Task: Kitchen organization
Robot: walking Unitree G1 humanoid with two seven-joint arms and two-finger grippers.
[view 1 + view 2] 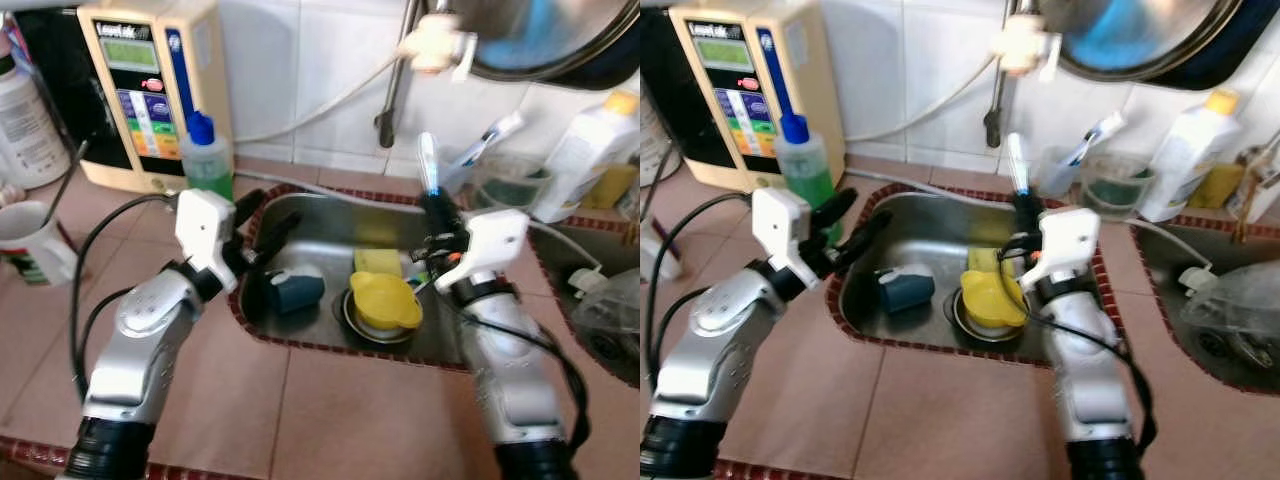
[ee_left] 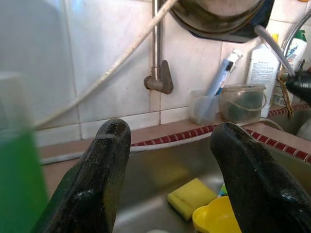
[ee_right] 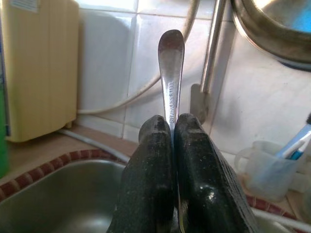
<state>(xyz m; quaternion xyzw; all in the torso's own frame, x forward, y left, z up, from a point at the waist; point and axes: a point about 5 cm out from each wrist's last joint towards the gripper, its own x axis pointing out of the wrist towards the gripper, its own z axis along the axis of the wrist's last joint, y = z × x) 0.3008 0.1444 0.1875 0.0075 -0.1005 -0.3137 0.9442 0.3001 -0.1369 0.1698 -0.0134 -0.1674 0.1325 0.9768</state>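
- Steel catches the light: a spoon [image 3: 171, 77] stands upright, its handle clamped tight between the fingers [image 3: 146, 189] of the right gripper [image 1: 437, 215], which hangs over the far right part of the sink [image 1: 300, 215].
- The left gripper [image 1: 262, 225] sits at the sink's left rim with its fingers [image 2: 92, 184] spread apart, nothing between them.
- Down in the basin a yellow cup [image 1: 385, 300] rests in a small metal bowl [image 1: 352, 322], a yellow sponge [image 1: 377, 262] lies just behind it, and a dark blue cup [image 1: 295, 290] lies on its side to the left.
- On the tiled table [image 1: 330, 410], a green soap bottle [image 1: 205, 155] stands near the sink's left corner, beside a cream water filter [image 1: 150, 85].
- Behind the sink a clear cup holds a toothbrush [image 1: 490, 138].
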